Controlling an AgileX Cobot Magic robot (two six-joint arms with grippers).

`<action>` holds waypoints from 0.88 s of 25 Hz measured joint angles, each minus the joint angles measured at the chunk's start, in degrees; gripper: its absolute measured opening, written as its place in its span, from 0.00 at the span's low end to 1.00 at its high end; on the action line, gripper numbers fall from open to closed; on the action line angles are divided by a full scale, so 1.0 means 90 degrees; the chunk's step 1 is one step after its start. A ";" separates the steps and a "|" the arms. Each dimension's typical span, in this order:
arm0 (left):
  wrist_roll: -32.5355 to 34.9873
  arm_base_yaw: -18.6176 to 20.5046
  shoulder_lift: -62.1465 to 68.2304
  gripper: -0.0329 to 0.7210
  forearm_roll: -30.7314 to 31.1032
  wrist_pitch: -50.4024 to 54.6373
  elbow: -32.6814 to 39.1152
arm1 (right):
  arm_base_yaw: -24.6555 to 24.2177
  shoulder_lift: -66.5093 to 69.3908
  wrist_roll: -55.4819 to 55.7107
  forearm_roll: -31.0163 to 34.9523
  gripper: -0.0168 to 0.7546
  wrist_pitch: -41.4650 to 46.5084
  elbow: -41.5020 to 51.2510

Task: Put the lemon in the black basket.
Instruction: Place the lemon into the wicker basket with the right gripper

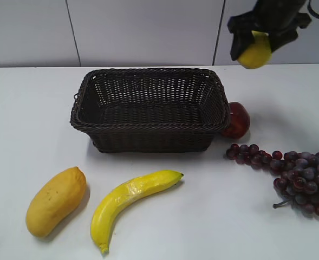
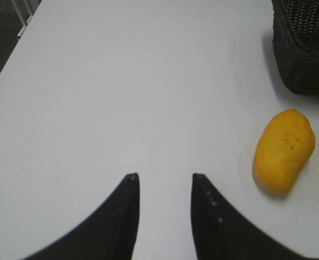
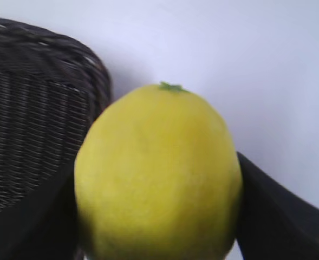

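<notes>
Holding the lemon [image 1: 255, 51] aloft in my right fingers [image 1: 262, 46], I find it in the exterior view raised clear of the white surface [image 1: 34, 108], up beyond the right rear corner of the black basket [image 1: 148, 111] and not over its opening. The basket interior is bare. A red fruit [image 1: 236, 120] touches the basket's right side; dark grapes [image 1: 294, 176] lie near it, a banana [image 1: 129, 200] and a mango [image 1: 55, 200] in front.

Left wrist view: my left fingers [image 2: 164, 187] are spread apart with nothing between them, poised over bare surface [image 2: 121, 81]. The mango [image 2: 284, 150] lies to the right, a basket corner [image 2: 305, 46] beyond it.

Right wrist view: the lemon [image 3: 158, 176] fills the frame, green stem nub uppermost, pinched on both flanks by my dark fingers [image 3: 278, 216]. The basket wall [image 3: 34, 108] shows at left, below.
</notes>
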 joint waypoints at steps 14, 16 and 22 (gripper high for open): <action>0.0000 0.0000 0.0000 0.36 0.0000 0.0000 0.0000 | 0.1579 0.0561 0.0000 0.0249 0.74 -0.0733 -0.0301; 0.0000 0.0000 0.0000 0.36 0.0000 0.0000 0.0000 | 0.1648 0.0739 0.0000 0.0280 0.74 -0.0799 -0.0301; 0.0000 0.0000 0.0000 0.36 0.0000 0.0000 0.0000 | 0.1664 0.1180 -0.0202 0.0833 0.74 -0.0816 -0.0301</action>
